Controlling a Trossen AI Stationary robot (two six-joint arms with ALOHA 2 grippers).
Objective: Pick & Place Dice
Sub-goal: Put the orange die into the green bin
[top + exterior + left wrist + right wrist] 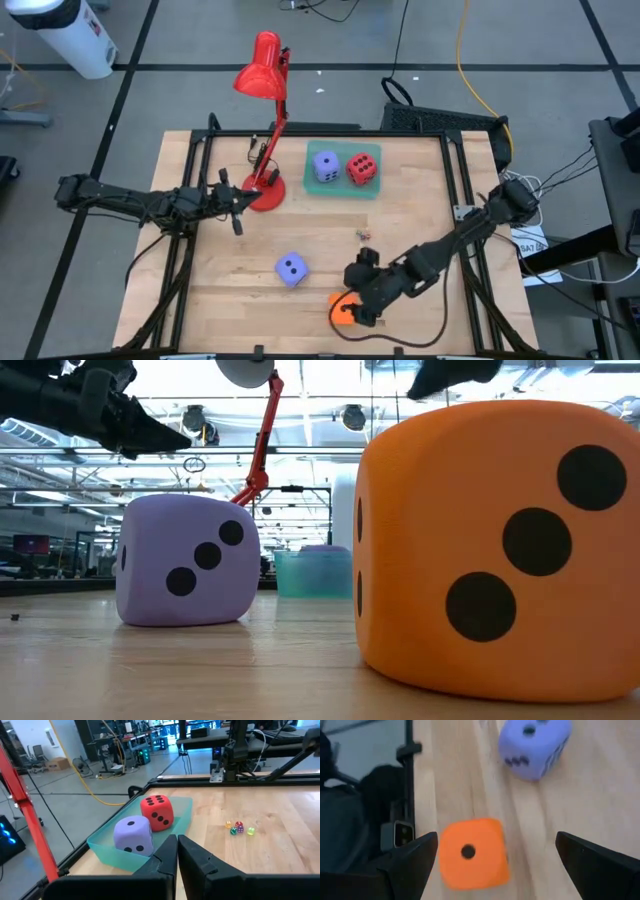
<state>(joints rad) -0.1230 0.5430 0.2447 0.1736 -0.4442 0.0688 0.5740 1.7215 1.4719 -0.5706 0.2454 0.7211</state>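
Note:
An orange die (342, 313) rests on the wood close to the table's near edge; it looms large in the low view (500, 550). My right gripper (358, 298) hovers over it, open. In the right wrist view (496, 840) its fingers stand wide on either side of the orange die (472, 852) without touching. A lavender die (291, 268) sits on the table a little to the left. A second lavender die (326, 167) and a red die (362, 168) sit in a green tray (342, 190). My left gripper (237, 207), shut, waits beside the lamp's base.
A red desk lamp (265, 190) stands left of the tray, its head (259, 72) leaning past the table's far edge. A few tiny coloured dice (363, 234) lie mid-table. A black frame rail (190, 240) borders the wood. Bare wood lies between the loose lavender die and the tray.

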